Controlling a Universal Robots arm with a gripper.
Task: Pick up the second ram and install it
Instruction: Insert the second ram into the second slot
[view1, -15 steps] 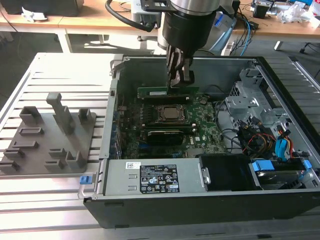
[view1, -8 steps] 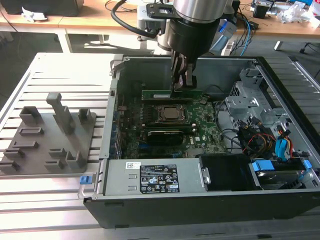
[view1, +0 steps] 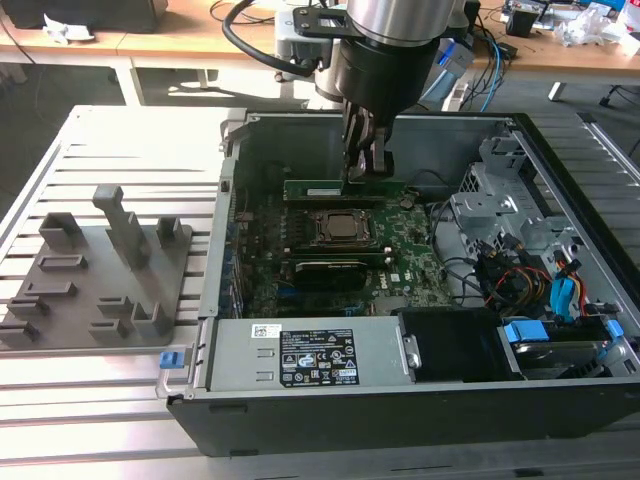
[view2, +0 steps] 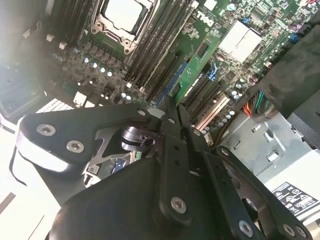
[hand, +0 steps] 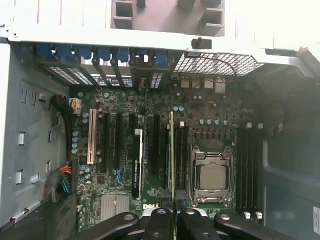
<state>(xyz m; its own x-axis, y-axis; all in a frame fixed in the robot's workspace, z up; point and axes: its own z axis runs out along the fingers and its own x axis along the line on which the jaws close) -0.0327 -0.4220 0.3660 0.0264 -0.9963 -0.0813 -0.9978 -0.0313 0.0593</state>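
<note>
Picking is done: the second ram (view1: 335, 190) is clamped between the closed fingers of the gripper (view1: 369, 172). It is held upright well above the slots beside the CPU socket (view1: 343, 228). It is not seated yet.

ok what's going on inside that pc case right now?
The arm's claw is shut on the second ram, holding it on edge inside the open computer case. The stick is still up above the memory slots right beside the CPU socket, running parallel to them. It is not seated yet. The grey holder block sits outside the case.
</note>
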